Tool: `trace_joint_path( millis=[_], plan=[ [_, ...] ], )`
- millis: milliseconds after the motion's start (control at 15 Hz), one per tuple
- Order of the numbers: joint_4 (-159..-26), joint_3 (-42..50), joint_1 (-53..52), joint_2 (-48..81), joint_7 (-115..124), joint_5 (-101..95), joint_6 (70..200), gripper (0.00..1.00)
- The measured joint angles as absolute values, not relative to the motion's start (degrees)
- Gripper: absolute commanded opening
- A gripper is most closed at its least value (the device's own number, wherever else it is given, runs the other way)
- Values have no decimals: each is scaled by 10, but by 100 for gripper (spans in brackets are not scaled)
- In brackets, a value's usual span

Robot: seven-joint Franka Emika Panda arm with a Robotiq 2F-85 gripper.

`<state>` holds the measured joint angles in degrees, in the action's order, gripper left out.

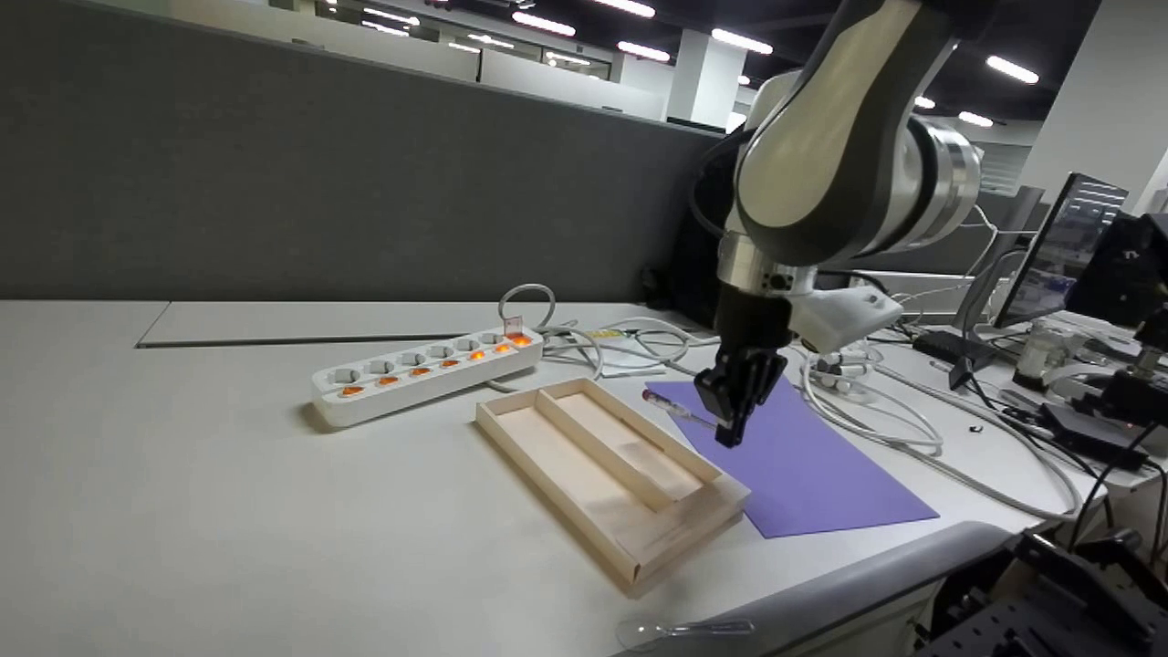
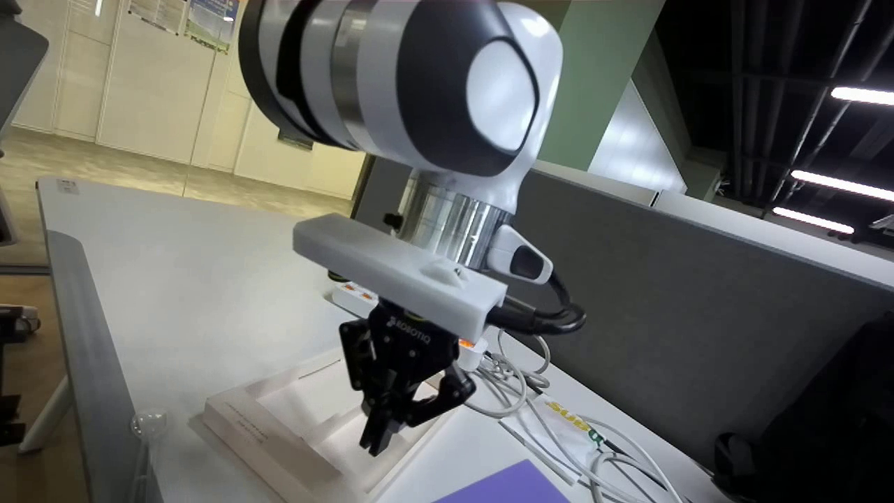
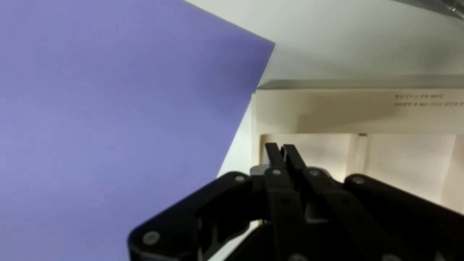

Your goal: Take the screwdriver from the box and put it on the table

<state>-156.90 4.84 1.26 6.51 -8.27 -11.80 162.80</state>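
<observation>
The gripper [image 1: 731, 436] pinches the screwdriver [image 1: 672, 405] by its shaft, handle to the left; I'd steer clear of the box [image 1: 686, 526]; lower it level; release once the table [image 1: 274, 529] bears it.

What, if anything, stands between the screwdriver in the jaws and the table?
Probably the box: the wrist view shows it beyond the tips of the jaws, so lowering the screwdriver straight down might meet it. The purple sheet beside it covers part of the table.
</observation>
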Motion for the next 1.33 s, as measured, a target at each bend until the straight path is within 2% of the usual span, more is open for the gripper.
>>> trace_joint_path(
  millis=[333, 600, 1333],
  plan=[
    [-1570, 78, 35, -1, -23, -156, 1631, 1],
    [-1573, 87, 70, -5, 0, -146, 1632, 1],
    [-1587, 99, 104, 111, 1, -7, 1751, 1]
  ],
)
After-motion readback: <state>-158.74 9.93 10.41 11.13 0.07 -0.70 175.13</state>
